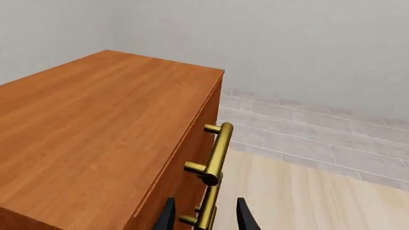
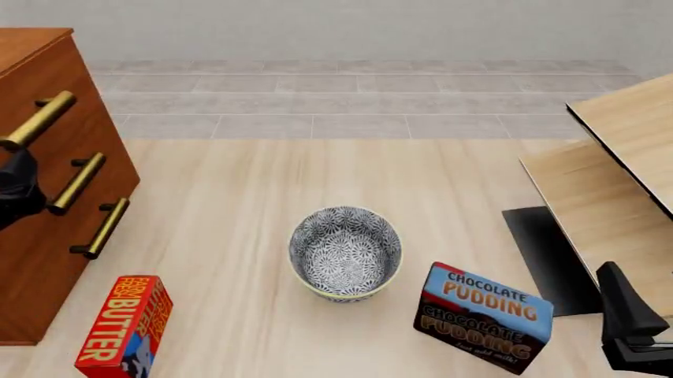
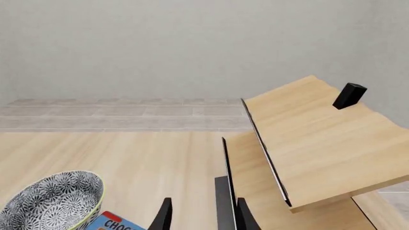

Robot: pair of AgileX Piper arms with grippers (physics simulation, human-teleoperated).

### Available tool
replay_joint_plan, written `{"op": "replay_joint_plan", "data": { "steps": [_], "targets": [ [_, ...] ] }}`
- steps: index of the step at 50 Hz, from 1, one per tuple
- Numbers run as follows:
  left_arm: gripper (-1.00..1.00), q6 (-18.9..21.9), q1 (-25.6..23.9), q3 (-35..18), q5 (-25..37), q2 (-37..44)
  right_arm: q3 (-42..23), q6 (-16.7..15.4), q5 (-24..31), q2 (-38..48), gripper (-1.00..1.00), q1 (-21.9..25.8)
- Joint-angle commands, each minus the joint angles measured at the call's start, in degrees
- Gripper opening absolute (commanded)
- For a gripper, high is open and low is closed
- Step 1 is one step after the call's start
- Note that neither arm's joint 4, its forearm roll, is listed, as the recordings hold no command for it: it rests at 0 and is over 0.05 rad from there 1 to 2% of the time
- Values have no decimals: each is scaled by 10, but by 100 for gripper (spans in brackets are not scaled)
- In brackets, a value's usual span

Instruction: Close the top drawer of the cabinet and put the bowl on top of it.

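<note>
The cabinet [image 2: 42, 236] stands at the left, and its flat top [image 1: 96, 134] fills much of the left wrist view. The top drawer's brass handle [image 1: 216, 151] lies just ahead of my left gripper [image 1: 206, 221]. That gripper is open, with its fingers on either side of the handle below and holding nothing. The top drawer front [image 1: 185, 163] looks flush with the cabinet's edge. The patterned bowl [image 2: 345, 252] sits upright on the table's middle, apart from both arms; its rim [image 3: 54, 199] shows in the right wrist view. My right gripper [image 3: 203, 220] is open and empty at the near right.
A red butter box [image 2: 124, 324] stands near the cabinet's front corner. A chocolate pudding box [image 2: 484, 315] stands right of the bowl. Pale wooden boards [image 2: 620, 165] on a dark base [image 2: 547, 256] rise at the right. The left arm's dark body [image 2: 16, 185] is against the drawer fronts.
</note>
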Motion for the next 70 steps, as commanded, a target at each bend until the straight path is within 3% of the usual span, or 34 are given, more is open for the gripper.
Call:
{"op": "replay_joint_plan", "data": {
  "steps": [1, 21, 52, 64, 67, 70],
  "targets": [
    [100, 10, 15, 8, 7, 17, 0, 0, 0, 0, 100, 1],
    [100, 14, 20, 3, 2, 36, 0, 0, 0, 0, 100, 0],
    [100, 6, -140, -72, 160, -48, 0, 0, 0, 0, 100, 1],
    [100, -2, -204, -114, 205, -17, 0, 0, 0, 0, 100, 1],
    [100, 18, -233, -133, 223, -2, 0, 0, 0, 0, 100, 0],
    [100, -11, -259, -153, 261, 5, 0, 0, 0, 0, 100, 1]
  ]
}}
